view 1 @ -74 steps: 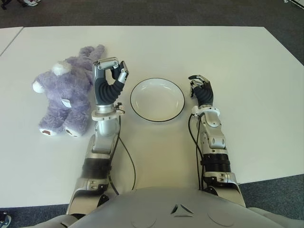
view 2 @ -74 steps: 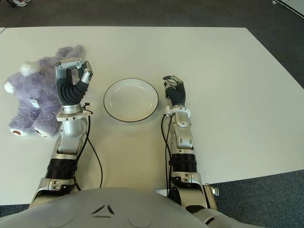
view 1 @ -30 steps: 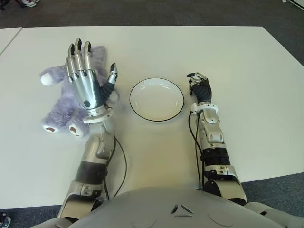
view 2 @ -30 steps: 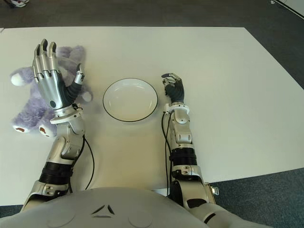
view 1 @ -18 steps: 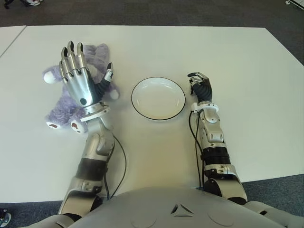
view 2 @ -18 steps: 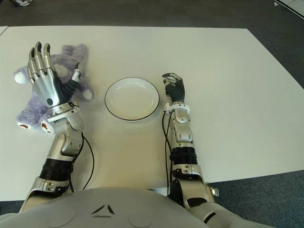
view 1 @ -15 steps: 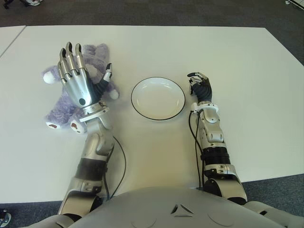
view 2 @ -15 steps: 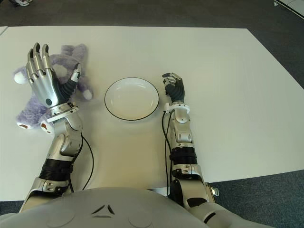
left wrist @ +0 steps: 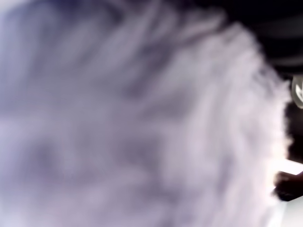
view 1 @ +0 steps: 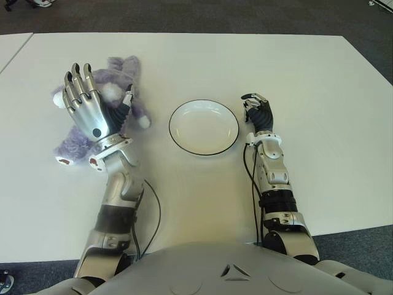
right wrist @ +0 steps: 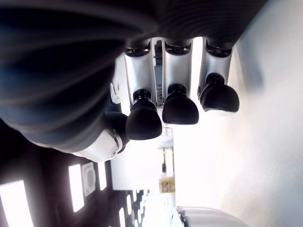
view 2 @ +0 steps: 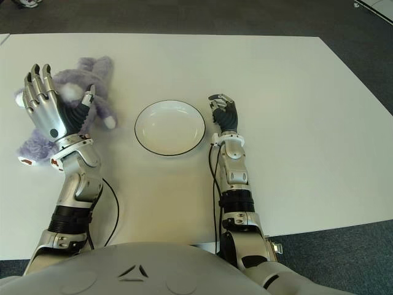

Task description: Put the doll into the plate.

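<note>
A white table point(view 1: 184, 61) fills most of the frame. Dark grey carpet point(view 1: 215, 15) runs along the top edge and shows again in the lower right corner. A second white table's edge point(view 1: 9, 46) sits at the upper left.

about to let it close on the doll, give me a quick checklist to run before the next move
1. Left hand open: ok, fingers spread over the doll, holding nothing.
2. Left hand lined up with doll: ok, purple fur fills the left wrist view.
3. Contact between palm and doll: cannot tell.
4. Plate ready to receive: ok, nothing in it; it sits on the table between the two hands.
5. Path from doll to plate: ok, only bare table between them.
6. Right hand out of the way: ok, it shows just right of the plate, fingers curled, holding nothing.
</note>
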### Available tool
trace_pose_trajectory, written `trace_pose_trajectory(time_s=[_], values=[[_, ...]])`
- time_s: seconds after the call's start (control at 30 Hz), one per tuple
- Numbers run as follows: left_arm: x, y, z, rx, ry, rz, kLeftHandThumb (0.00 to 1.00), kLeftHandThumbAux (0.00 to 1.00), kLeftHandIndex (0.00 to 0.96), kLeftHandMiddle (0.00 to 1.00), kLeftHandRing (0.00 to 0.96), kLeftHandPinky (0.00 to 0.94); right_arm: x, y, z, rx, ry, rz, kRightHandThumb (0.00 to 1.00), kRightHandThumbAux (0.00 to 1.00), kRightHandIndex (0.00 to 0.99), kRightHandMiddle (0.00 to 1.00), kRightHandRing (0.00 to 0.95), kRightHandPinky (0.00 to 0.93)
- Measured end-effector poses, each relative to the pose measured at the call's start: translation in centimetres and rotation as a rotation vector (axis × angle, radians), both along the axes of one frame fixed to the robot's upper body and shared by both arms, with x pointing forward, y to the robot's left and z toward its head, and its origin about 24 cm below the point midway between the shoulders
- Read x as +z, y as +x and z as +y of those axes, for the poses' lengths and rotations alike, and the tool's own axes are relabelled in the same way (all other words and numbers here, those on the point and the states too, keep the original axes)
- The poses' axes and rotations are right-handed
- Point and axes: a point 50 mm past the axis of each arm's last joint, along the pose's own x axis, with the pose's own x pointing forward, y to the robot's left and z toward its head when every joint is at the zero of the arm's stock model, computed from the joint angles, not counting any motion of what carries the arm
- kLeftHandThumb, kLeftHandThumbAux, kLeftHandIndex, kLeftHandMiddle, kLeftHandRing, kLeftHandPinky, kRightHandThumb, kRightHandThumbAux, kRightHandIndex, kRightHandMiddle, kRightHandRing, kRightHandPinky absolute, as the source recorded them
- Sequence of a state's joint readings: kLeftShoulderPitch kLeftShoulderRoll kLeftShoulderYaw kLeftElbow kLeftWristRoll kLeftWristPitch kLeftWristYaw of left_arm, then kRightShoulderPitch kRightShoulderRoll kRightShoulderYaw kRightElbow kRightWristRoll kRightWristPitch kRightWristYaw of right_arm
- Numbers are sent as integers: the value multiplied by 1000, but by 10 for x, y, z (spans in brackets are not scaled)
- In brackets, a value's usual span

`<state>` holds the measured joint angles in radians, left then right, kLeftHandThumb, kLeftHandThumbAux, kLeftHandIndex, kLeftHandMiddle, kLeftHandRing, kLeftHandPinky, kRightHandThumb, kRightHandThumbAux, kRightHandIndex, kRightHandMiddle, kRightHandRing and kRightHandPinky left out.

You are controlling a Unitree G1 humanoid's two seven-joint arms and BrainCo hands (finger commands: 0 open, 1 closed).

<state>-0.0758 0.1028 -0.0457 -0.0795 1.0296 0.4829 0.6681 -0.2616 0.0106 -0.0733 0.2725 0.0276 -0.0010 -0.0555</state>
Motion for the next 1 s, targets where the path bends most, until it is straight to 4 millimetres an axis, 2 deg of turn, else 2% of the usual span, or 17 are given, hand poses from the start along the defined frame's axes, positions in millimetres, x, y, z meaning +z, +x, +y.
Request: trace_pose_trajectory(time_s=[0.4,0.77,1.0], values=[[1,0,8,50,-19,68,213,181,0,0,0,0,0,0,0,-3,4,-1,700,721,440,840,828,825],[0,1,12,68,-45,172,195,178,0,0,0,0,1,-2,-1,-5,11,0,700,720,440,833,823,823],[-8,3,19,98,-44,269,198,170,0,0,0,0,0,-2,-1,-4,12,8,700,721,440,843,831,831]])
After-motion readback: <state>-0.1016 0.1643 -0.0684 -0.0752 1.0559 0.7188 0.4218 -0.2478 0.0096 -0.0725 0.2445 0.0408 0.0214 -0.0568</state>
